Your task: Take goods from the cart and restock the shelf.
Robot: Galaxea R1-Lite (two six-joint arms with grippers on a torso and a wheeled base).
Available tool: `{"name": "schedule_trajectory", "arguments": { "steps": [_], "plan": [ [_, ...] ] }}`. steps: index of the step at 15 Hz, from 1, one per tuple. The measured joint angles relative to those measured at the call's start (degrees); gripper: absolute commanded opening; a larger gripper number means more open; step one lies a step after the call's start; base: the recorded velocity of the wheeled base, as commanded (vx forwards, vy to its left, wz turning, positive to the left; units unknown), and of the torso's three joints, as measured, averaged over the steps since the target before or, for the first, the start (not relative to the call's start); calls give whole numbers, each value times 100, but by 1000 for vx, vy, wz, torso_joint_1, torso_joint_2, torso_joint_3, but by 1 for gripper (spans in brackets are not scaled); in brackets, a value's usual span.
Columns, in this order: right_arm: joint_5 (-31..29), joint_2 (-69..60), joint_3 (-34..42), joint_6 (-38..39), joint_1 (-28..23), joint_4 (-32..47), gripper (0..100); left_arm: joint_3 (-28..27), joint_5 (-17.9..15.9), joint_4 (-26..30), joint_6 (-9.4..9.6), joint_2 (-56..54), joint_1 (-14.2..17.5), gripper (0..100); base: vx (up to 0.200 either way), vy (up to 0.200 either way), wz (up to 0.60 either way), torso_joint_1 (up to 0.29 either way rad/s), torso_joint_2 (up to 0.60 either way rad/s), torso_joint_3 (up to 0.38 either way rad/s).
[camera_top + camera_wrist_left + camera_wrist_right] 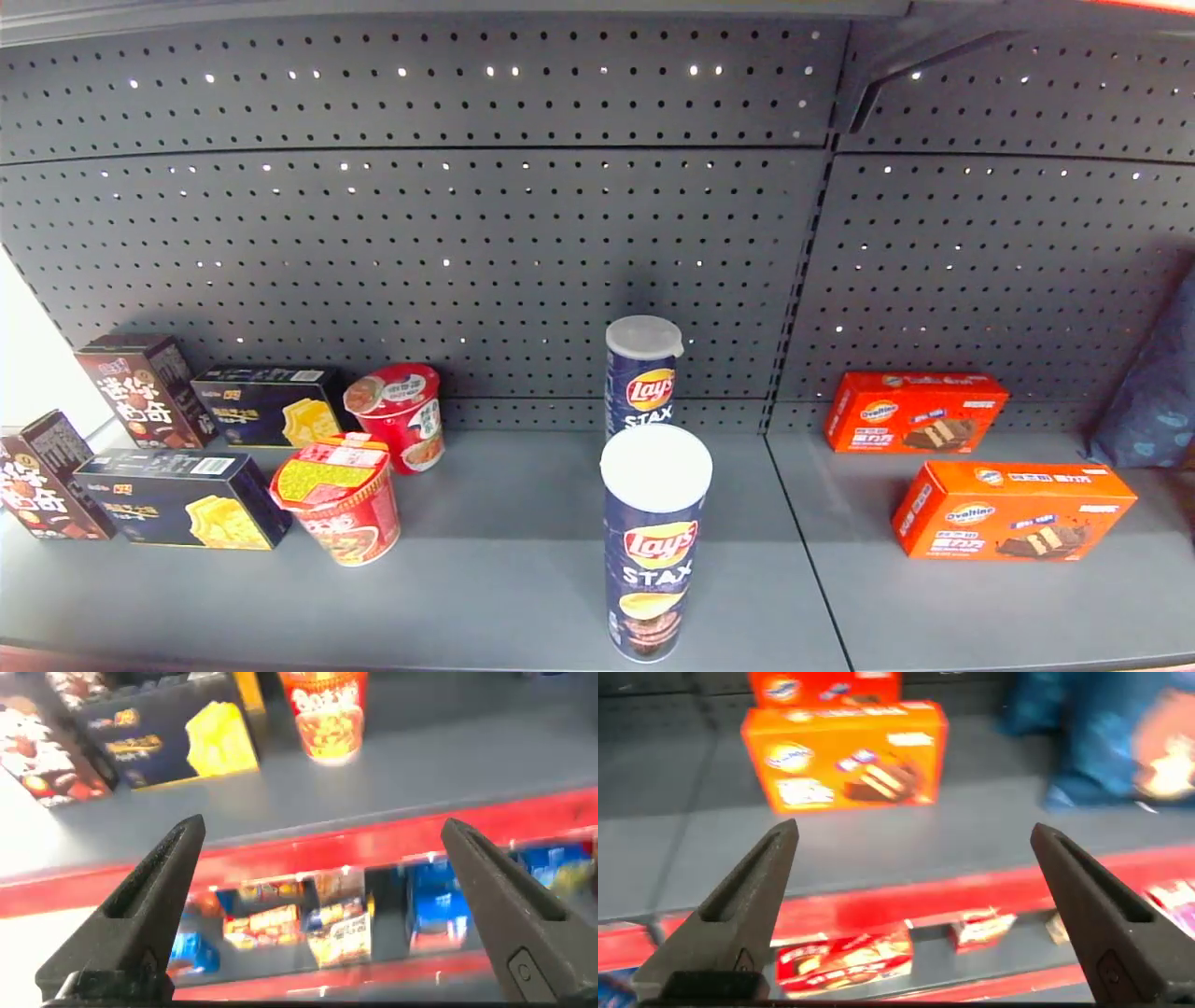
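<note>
On the grey shelf [523,560] stand two tall chip cans, one in front [653,541] and one behind it [640,373]. To their left are two red noodle cups [341,499] [401,415] and several dark snack boxes [182,495]. Two orange boxes [1013,511] [915,411] lie on the right section. My left gripper [322,905] is open and empty, in front of the shelf's red edge [308,854], facing a noodle cup [325,714] and a dark box [177,737]. My right gripper [915,905] is open and empty too, facing an orange box [845,756].
A perforated grey back panel [420,233] closes the shelf behind the goods. A blue bag [1153,392] sits at the far right of the shelf. Below the red edge, a lower shelf holds more packaged goods [299,924] [845,957].
</note>
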Motion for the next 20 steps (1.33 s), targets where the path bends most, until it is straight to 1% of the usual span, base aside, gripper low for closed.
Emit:
{"name": "schedule_trajectory", "arguments": {
  "steps": [1,2,3,4,5,6,9,10,11,12,13,14,15,18,20],
  "plan": [
    [-16,-395,118,11,-138,200,100,67,-15,-202,-78,-194,60,100,0,0,0,0,0,0],
    [28,-731,245,48,-245,286,100,138,-77,-276,-104,-334,96,100,0,0,0,0,0,0],
    [290,-944,355,55,-317,301,100,163,-165,-290,-139,-419,112,100,0,0,0,0,0,0],
    [822,-1086,424,-10,-356,254,100,183,-224,-293,-191,-478,118,100,0,0,0,0,0,0],
    [1161,-1186,499,-215,-383,227,100,188,-271,-293,-235,-518,123,100,0,0,0,0,0,0],
    [1280,-1247,542,-277,-397,227,100,191,-347,-295,-297,-540,127,100,0,0,0,0,0,0],
    [1278,-1342,580,-289,-408,268,100,196,-285,-304,-405,-568,127,100,0,0,0,0,0,0],
    [1215,-1357,580,-311,-408,273,100,196,-83,-304,-473,-568,127,100,0,0,0,0,0,0],
    [1135,-1365,581,-322,-408,273,100,199,29,-306,-519,-568,127,100,0,0,0,0,0,0],
    [858,-1373,584,-322,-413,276,100,224,174,-310,-579,-568,132,100,0,0,0,0,0,0],
    [661,-1374,584,-311,-413,273,100,249,289,-352,-711,-568,132,100,0,0,0,0,0,0],
    [636,-1376,584,-250,-413,271,100,266,363,-385,-777,-568,135,100,0,0,0,0,0,0],
    [635,-1379,586,-11,-413,268,100,284,430,-453,-839,-568,135,100,0,0,0,0,0,0],
    [694,-1379,590,505,-406,257,100,323,428,-462,-866,-568,135,100,0,0,0,0,0,0],
    [1080,-1379,595,540,-406,254,100,328,340,-460,-863,-568,135,100,0,0,0,0,0,0]
  ]
}}
